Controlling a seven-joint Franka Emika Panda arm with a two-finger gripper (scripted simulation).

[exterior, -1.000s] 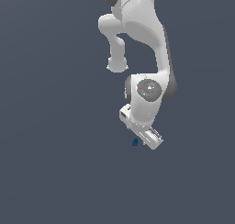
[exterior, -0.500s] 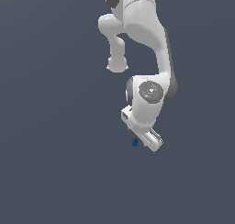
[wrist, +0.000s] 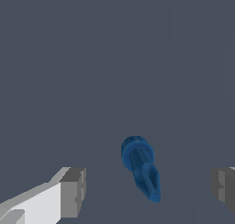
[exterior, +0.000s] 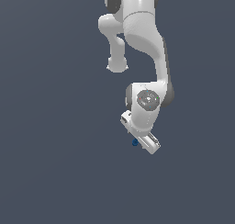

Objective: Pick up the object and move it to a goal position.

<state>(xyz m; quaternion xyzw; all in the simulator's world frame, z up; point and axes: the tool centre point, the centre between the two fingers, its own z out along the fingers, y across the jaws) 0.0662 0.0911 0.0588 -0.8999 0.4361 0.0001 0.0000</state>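
The object (wrist: 141, 168) is a small dark blue elongated piece with a rounded end and a narrower tip. In the wrist view it lies between my two grey fingertips, one pad (wrist: 73, 192) on one side and the other pad (wrist: 224, 188) far on the opposite side, neither touching it. My gripper (wrist: 148, 191) is open around it. In the exterior view the object (exterior: 135, 142) shows as a tiny blue dot just at the left of the white gripper (exterior: 146, 144), which hangs low under the arm's wrist.
The white arm (exterior: 142, 39) reaches down from the top of the exterior view. A plain dark grey surface (exterior: 55, 172) fills everything around it, with no other objects in sight.
The arm and gripper have moved down over the last second. The blue object stays in the same spot beside the gripper.
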